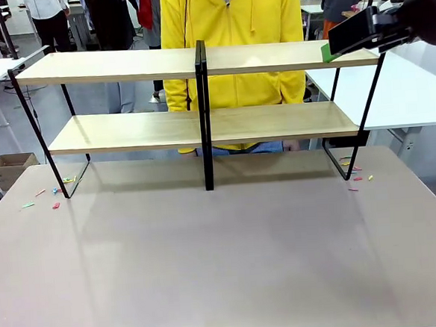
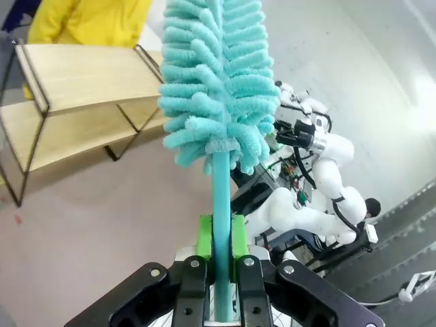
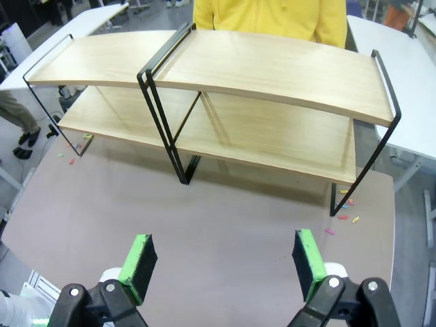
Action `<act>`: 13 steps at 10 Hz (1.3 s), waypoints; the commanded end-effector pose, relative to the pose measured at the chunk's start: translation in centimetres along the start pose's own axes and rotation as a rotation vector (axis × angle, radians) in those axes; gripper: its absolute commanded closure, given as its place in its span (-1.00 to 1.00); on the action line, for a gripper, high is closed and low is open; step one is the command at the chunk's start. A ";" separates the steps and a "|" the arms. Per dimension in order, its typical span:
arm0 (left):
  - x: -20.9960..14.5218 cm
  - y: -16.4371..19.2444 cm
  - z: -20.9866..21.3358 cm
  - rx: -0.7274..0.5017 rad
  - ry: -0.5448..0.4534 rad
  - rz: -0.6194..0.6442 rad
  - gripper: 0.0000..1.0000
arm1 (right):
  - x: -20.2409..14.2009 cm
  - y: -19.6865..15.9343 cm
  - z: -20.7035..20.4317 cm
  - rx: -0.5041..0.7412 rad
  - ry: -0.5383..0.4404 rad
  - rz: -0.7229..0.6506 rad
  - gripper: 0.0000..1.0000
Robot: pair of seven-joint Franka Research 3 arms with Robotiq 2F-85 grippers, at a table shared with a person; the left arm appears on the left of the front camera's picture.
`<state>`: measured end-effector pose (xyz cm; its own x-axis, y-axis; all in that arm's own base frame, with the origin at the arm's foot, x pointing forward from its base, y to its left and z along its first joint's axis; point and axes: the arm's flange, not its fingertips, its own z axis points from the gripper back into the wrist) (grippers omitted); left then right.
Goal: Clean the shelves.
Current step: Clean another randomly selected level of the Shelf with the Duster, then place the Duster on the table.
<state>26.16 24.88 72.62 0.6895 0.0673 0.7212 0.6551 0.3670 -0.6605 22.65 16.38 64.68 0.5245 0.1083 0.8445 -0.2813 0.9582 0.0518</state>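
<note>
The shelves (image 1: 200,120) stood at the far edge of the grey-brown tabletop (image 1: 225,260), coloured scraps (image 1: 56,196) by their feet. My left pincer (image 2: 219,255) clamped a teal duster (image 2: 216,82); my right pincer (image 3: 225,262) gaped wide. A person in yellow (image 1: 230,20) waited behind, white tables (image 1: 415,90) around.

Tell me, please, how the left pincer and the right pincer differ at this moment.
The left pincer is shut on a teal duster, its handle clamped between the green pads; the right pincer is open and holds nothing. The left pincer views the shelves from one end, while the right pincer faces the shelves from above the tabletop. Both are black with green pads.
</note>
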 end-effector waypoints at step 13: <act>0.8 -0.9 -3.6 -0.142 0.438 0.033 0.75 | -1.4 -0.5 0.3 0.107 0.101 -0.028 -1.00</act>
<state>27.14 20.23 72.34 0.7518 -0.1540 0.6412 0.6566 0.2654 -0.7060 22.56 16.42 64.35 0.5528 0.1062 0.8265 -0.2936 0.9531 0.0738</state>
